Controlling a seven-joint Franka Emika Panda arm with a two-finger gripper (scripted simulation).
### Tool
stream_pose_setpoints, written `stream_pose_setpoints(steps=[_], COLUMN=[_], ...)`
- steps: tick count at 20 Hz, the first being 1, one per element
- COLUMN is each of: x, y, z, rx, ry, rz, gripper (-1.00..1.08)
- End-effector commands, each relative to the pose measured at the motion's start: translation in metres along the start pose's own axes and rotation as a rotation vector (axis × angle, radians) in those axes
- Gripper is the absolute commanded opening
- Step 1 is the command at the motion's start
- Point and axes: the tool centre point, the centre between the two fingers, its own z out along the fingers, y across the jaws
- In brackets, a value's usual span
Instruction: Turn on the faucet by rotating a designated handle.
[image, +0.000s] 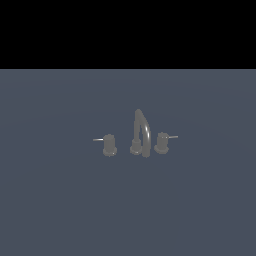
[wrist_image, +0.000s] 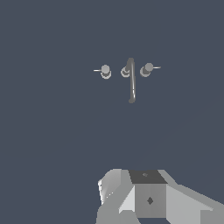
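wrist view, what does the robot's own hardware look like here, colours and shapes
Only a blocky, faceted body shows: pale grey and white angled panels around a mid-grey face bearing a small dark diamond mark, topped by a darker grey panel. No cables or fingers are visible. The exterior view shows no arm.

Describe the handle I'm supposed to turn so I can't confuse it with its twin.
Find the faucet standing alone on the blue-grey surface, with its tall arched spout. The handle is the stubby knob on the exterior view's left of that spout; its thin pin points outward left, the twin's points right.
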Motion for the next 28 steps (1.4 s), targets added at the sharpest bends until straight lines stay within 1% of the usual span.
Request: stream_pose_setpoints(steps=[1,8,14,20,28], x=[0.0,0.003,0.009,0.022,0.047], y=[0.0,-0.005,-0.016,-0.034,-0.059], z=[0.0,0.008,0.027,0.058,0.11], rx=[0.0,0.0,0.0,0.0,0.001], ry=[0.0,0.0,-0.001,-0.002,-0.003], rz=[0.0,0.028,0.095,0.205,0.385], gripper=[-1.0,-1.0,-1.0,-1.0,-1.0])
